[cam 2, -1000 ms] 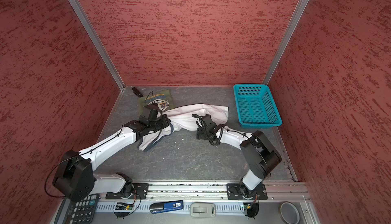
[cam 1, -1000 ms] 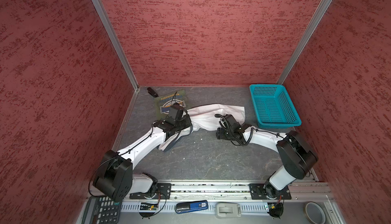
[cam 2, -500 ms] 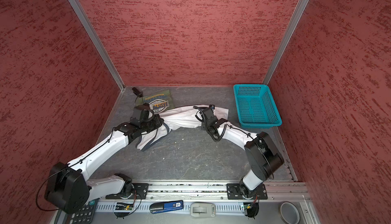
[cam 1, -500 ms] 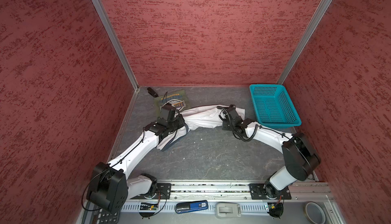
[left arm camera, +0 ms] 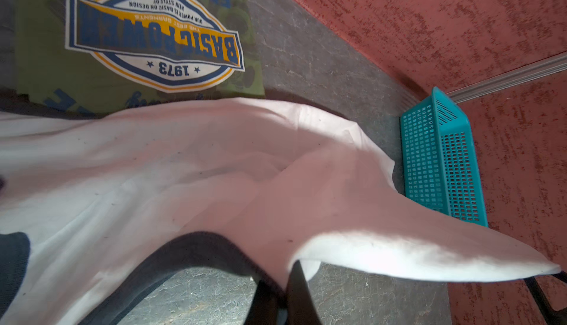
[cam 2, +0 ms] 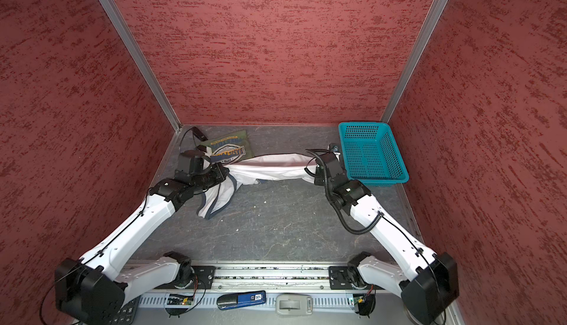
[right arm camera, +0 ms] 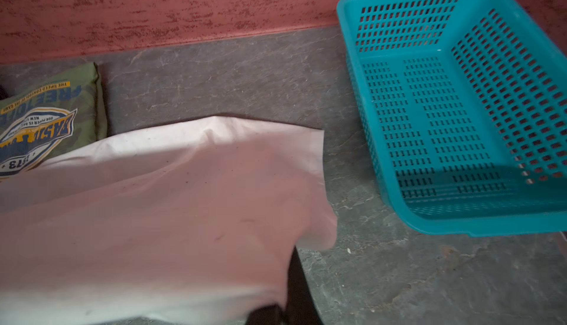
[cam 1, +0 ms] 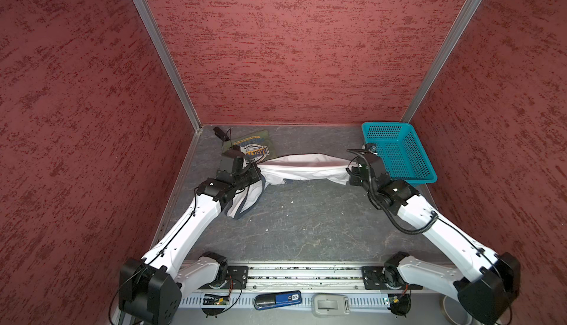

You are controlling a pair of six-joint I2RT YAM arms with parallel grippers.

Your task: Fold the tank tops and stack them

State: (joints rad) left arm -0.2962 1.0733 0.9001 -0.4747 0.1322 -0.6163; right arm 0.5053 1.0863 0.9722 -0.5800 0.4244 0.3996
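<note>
While clenched on opposite ends of the white tank top (cam 1: 303,168), held it strung between the left jaws and the right jaws as a sagging, bunched band well above the bench (cam 1: 306,225). Saw in both top views a grey-trimmed flap (cam 1: 245,200) hanging below and behind the left jaws, its end resting on the bench. Found the olive tank top (cam 1: 250,150) already folded, badge up, lying just beyond the left jaws and partly hidden behind the white cloth in the left wrist view. Noted the turquoise basket (cam 1: 380,125) close beside the right jaws, apart from the cloth. Judged the step in hand to be spreading the white top flat before any fold. Called for drawing the two sets of jaws apart evenly until the sag went, without tugging hard enough to slip either pinch. Needed the band untwisted and lowered onto bare bench on the near side of both jaws, clear of the olive top, so as not to ruffle the folded one. Needed the trailing flap pulled out straight, not trapped underneath. Judged the right jaws likely to snag the basket if swung wider.
</note>
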